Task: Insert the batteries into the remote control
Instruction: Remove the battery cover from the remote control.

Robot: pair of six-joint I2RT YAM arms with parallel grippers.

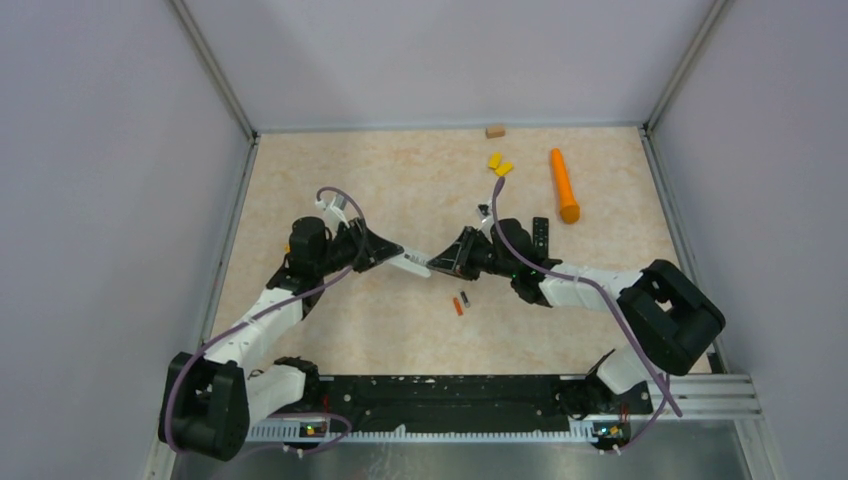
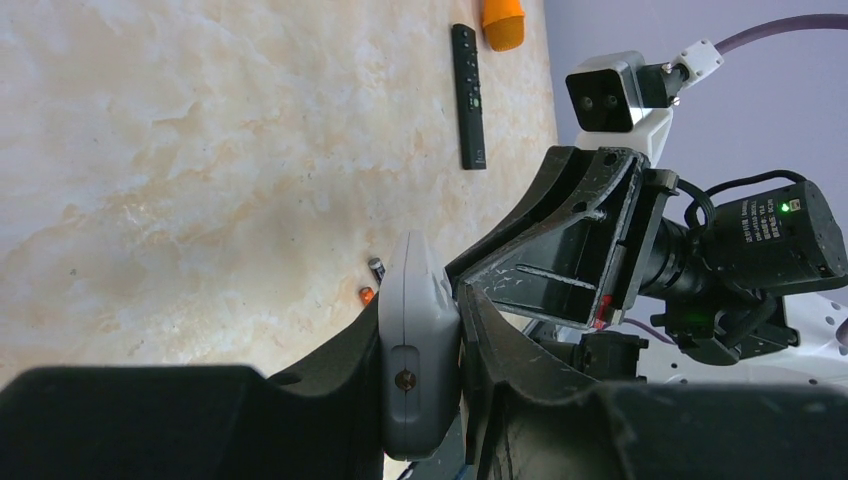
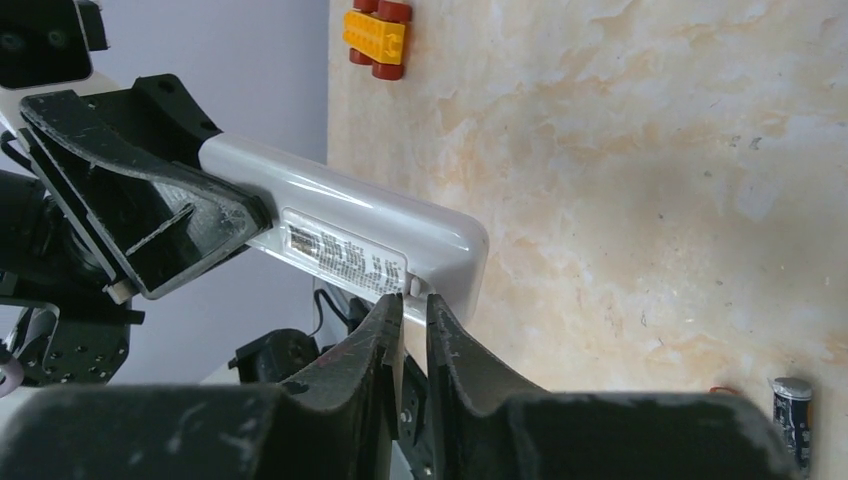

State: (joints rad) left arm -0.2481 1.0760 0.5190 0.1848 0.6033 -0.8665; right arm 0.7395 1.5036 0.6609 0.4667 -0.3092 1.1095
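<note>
Grey remote held above the bench, batteries lying under it

The left end effector (image 1: 393, 257) pinches the grey remote (image 3: 370, 235) over the bench (image 1: 330, 180). The right end effector (image 3: 408, 312) has its fingers almost pressed together at the remote's edge, beside a label (image 3: 345, 255) (print too small to read). Two batteries (image 1: 461, 302), orange-red and dark, lie below. A black remote (image 1: 540, 235), an orange cylinder (image 1: 564, 185) and yellow blocks (image 1: 500, 163) lie beyond.

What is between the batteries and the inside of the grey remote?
Its back cover, it seems: the remote, held by the left gripper, shows a closed labelled back, with the right gripper pinching at its end. The batteries lie on the table below.
</note>
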